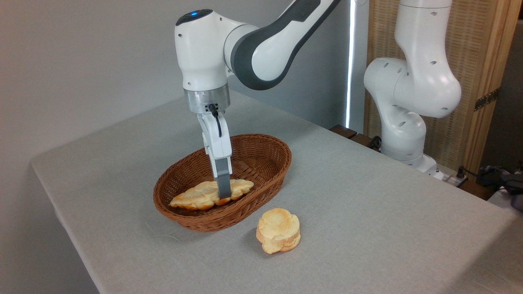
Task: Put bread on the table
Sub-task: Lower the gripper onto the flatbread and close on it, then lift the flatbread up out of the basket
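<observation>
A plain grey wall (81, 61) fills the left and centre behind the desk. A bright vertical strip of light (350, 61) runs down beside it. To the right stands a woven screen (470, 102) in a light wooden frame (496, 81) with a metal hinge (486, 99).

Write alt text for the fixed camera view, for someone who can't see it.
A white robot arm's claw reaches into a brown wicker basket onto a long braided bread. A small round stacked bun sits on the grey table beside the basket.
</observation>
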Controlling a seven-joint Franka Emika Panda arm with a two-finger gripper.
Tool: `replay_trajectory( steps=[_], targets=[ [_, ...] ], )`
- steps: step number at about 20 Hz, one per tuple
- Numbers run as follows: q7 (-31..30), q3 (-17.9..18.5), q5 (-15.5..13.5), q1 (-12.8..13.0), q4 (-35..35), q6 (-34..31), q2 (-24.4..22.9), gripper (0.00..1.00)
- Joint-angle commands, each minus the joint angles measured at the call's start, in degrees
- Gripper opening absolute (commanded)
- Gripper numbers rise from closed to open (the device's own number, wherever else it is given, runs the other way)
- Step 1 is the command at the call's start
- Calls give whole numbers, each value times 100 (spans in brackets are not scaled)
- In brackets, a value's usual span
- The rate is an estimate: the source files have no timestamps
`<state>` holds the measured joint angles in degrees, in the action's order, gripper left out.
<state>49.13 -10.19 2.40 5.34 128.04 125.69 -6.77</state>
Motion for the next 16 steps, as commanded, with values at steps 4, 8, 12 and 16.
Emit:
replay_trajectory(
  steps=[4, 8, 12, 16],
  targets=[
    [-18, 79, -441, 20, -270, 44, -35, 36],
    [-18, 114, -486, 2, -402, 18, -26, 37],
    [61, 351, -442, -33, -1052, -956, 0, 38],
    [79, 720, -407, -33, -1667, -1730, 0, 38]
  ],
)
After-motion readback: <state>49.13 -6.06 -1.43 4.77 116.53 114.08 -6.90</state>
